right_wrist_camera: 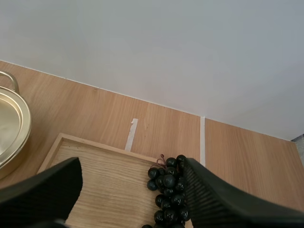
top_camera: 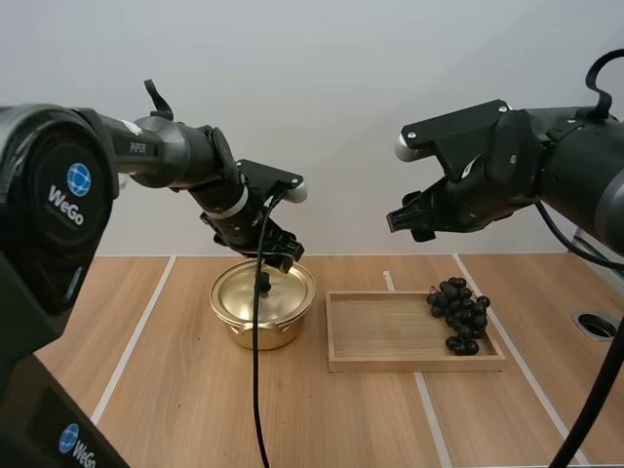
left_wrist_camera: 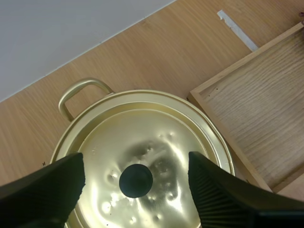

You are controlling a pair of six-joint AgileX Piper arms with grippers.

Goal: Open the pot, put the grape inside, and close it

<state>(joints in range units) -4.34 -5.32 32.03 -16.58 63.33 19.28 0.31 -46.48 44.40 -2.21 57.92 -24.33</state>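
Left gripper (left_wrist_camera: 135, 167) spread, 1 finger each side of lid knob (left_wrist_camera: 136, 181); gold pot (top_camera: 255, 334) lidded, left of wooden tray (top_camera: 390, 363). Best: centre, descend, pinch squarely, lift straight. Right gripper (top_camera: 408, 222) spread above grape bunch (top_camera: 460, 314), tray's far-right corner.

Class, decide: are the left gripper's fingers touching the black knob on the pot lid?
Apart. In the left wrist view the left gripper stands open, fingers flanking the knob, bare lid showing between.
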